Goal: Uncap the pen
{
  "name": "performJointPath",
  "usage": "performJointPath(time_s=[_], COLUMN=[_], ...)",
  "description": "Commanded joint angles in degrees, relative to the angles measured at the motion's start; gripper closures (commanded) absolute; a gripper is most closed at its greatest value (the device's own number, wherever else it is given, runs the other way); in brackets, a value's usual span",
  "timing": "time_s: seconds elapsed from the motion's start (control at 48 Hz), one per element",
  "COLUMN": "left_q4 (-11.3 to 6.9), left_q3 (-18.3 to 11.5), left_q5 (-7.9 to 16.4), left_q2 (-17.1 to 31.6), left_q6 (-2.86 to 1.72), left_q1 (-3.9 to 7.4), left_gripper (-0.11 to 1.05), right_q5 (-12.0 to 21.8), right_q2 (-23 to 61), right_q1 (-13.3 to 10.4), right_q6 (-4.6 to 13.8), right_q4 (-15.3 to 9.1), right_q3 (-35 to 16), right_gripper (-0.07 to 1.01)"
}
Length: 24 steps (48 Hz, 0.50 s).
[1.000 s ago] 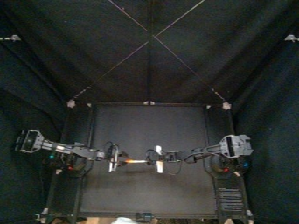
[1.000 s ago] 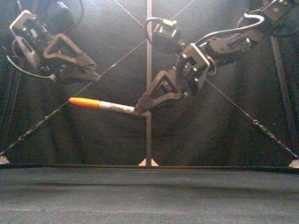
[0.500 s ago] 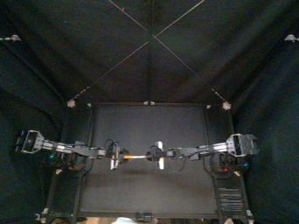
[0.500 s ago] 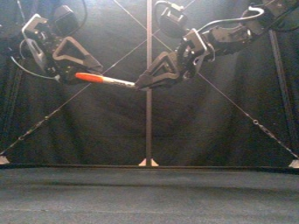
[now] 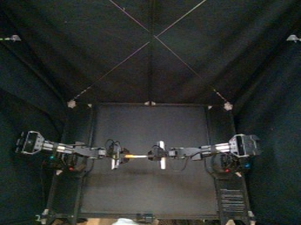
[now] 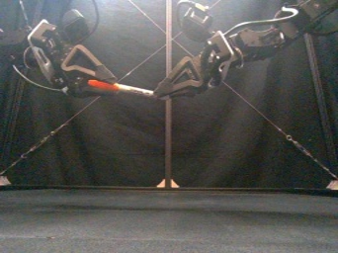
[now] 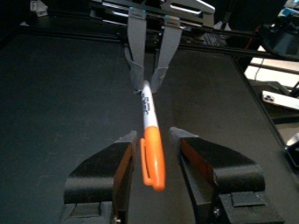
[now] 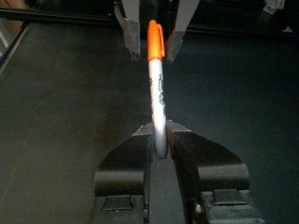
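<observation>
1. Black curtains [image 6: 264,119] close off the back, and the black table [image 6: 169,212] lies bare below both arms; the work is done in the air above it.
2. On the left, the left gripper [image 6: 87,86] is seen at pen height, its jaws parted narrowly to either side of the orange cap [image 6: 102,86]. In the left wrist view a thin gap is shown on each side, so the cap is judged flanked but not yet clamped.
3. Between the two grippers the pen [image 6: 128,91] is carried almost level, cap end a little higher and well clear of the table, with the white barrel [image 7: 145,96] bridging the space.
4. On the right, the right gripper [image 6: 164,93] is closed on the barrel's far end, and the pen is held by it alone.
5. The pen is judged light, stiff and smooth-sided, so slipping or twisting is to be expected under a weak pinch. The cap is best taken squarely across its middle.
6. A straight pull along the pen's axis is called for; a sideways tug could lever the barrel out of the right jaws.
</observation>
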Motion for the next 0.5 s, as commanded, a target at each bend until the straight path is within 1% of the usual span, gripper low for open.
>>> performJointPath(time_s=[0.021,0.042,0.083,0.208,0.375,0.479,0.5], left_q4=[-0.09,-0.09,-0.09,-0.09,-0.09,-0.09,-0.09], left_q3=[-0.7,-0.7,-0.7,-0.7,-0.7,-0.6,-0.6], left_q5=[-0.5,-0.5,-0.5,-0.5,-0.5,-0.5,-0.4], left_q2=[-0.2,-0.2,-0.2,-0.2,-0.4,-0.5,-0.6], left_q6=[-0.09,0.0,-0.09,0.0,0.0,0.0,0.09], left_q1=[-0.09,-0.09,0.0,0.18,0.26,0.09,0.0], left_gripper=[0.21,0.21,0.22,0.27,0.46,0.53,0.54], right_q5=[-0.6,-0.6,-0.6,-0.6,-0.6,-0.6,-0.5], right_q2=[-2.6,-2.5,-2.6,-2.6,-3.0,-3.4,-3.6], right_q1=[-0.3,-0.3,-0.3,-0.3,-0.4,-0.3,-0.3], right_q6=[0.0,0.0,0.0,0.0,0.0,0.0,0.0], right_q4=[-0.1,-0.1,-0.1,-0.1,0.0,0.0,-0.1], right_q3=[-0.5,-0.4,-0.4,-0.3,0.0,0.4,0.4], right_gripper=[0.4,0.4,0.4,0.4,0.4,0.4,0.4])
